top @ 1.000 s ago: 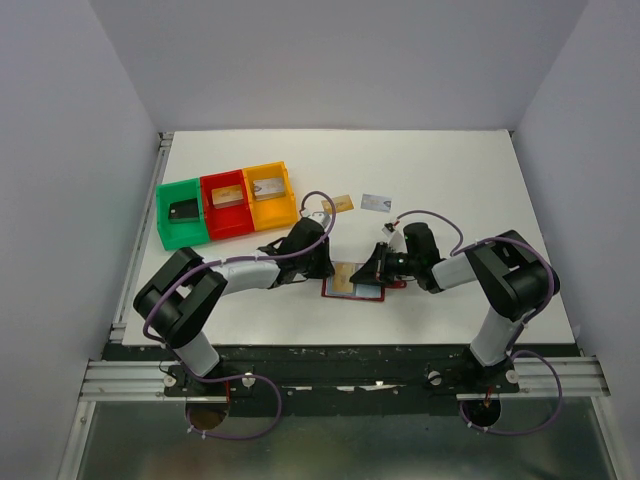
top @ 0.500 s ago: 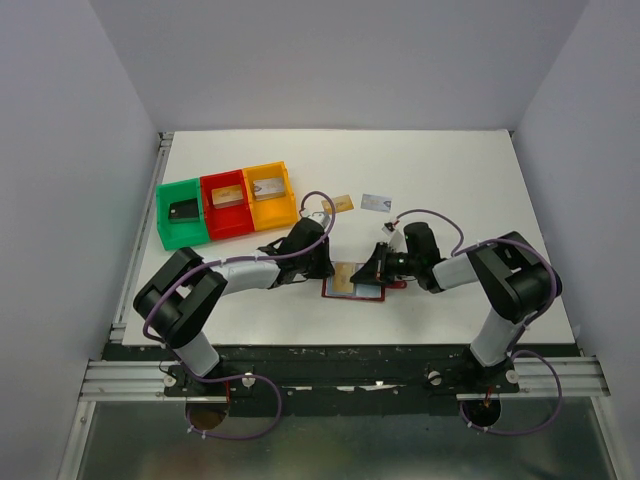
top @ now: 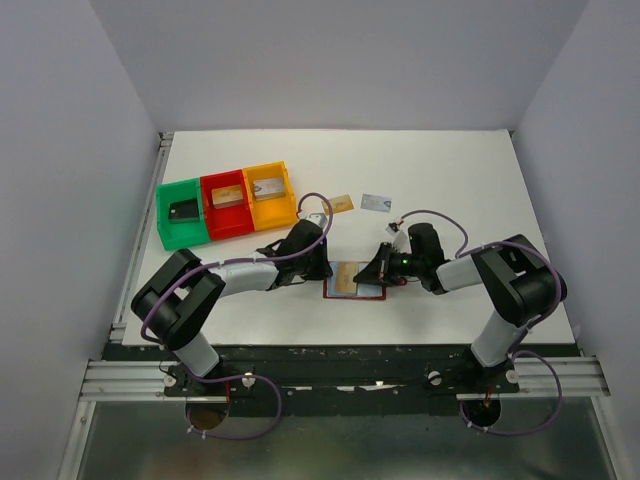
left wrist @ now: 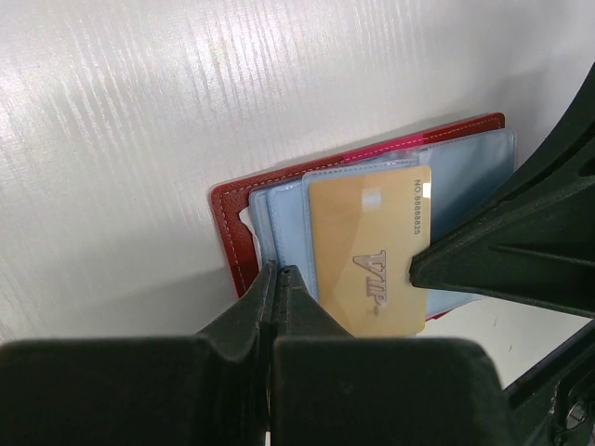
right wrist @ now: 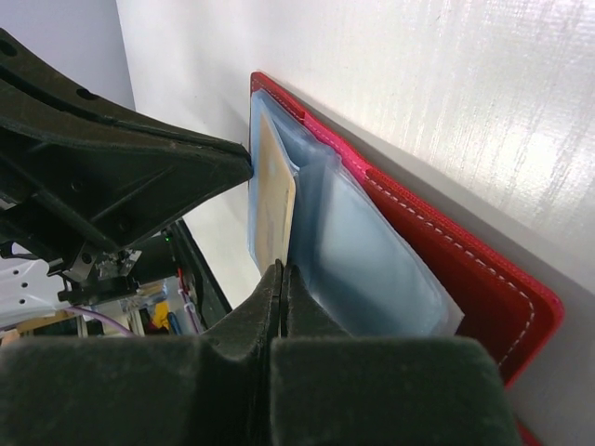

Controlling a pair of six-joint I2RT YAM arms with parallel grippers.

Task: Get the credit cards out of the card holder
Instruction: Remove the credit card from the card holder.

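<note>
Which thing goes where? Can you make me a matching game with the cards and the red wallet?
Things:
1. VIP card
2. black card
3. silver card
4. card holder

Places:
A. in the green bin
B. loose on the table, next to a gold card
C. lying open
D. tucked in a light blue pocket

Pairs: 1-D, 2-A, 3-B, 4-C

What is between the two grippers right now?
The open card holder, its gold VIP card in a blue pocket, lies between the left gripper and right gripper; the left wrist view shows it.
</note>
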